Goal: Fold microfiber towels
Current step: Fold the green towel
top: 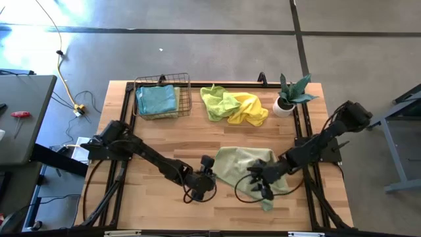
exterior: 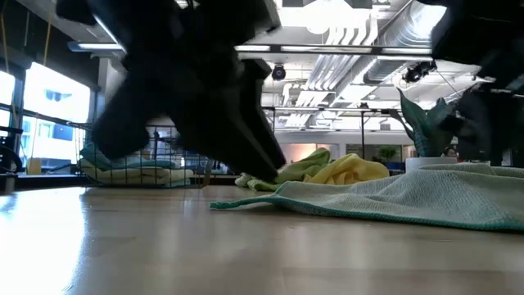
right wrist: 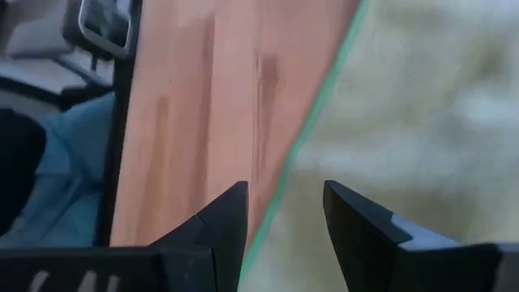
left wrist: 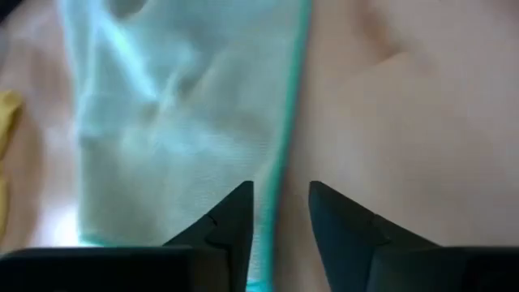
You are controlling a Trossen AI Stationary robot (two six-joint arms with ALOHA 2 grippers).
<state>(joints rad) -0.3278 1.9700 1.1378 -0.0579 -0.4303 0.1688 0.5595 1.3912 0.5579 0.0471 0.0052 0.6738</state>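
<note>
pale sage green towel [top: 243, 168] lay spread, a bit rumpled, on the wooden table [top: 164, 138] at the near middle-right, between the two arms. left gripper [top: 209, 172] sat low at the towel's left edge; in the left wrist view its fingers [left wrist: 231, 223] stood apart with the towel's teal-stitched hem [left wrist: 284, 162] running between them, not pinched, so released. right gripper [top: 258, 179] was over the towel's near right part; in the right wrist view its fingers [right wrist: 357, 223] were also spread, straddling the hem [right wrist: 312, 122] where cloth met bare wood, nothing clamped that i could see.

lime green towel [top: 217, 102] and bright yellow towel [top: 250, 108] lay crumpled together at the far middle of the table, touching each other. light blue towel [top: 156, 100] sat folded inside the wire basket [top: 187, 95] at the far left. potted plant [top: 289, 95] stood at the far right corner, just beside the yellow one.

low view: sage towel [exterior: 409, 197] lay flat across the right, yellow and lime heap [exterior: 327, 170] behind it, and a dark arm [exterior: 196, 90] came down to its left corner.
</note>
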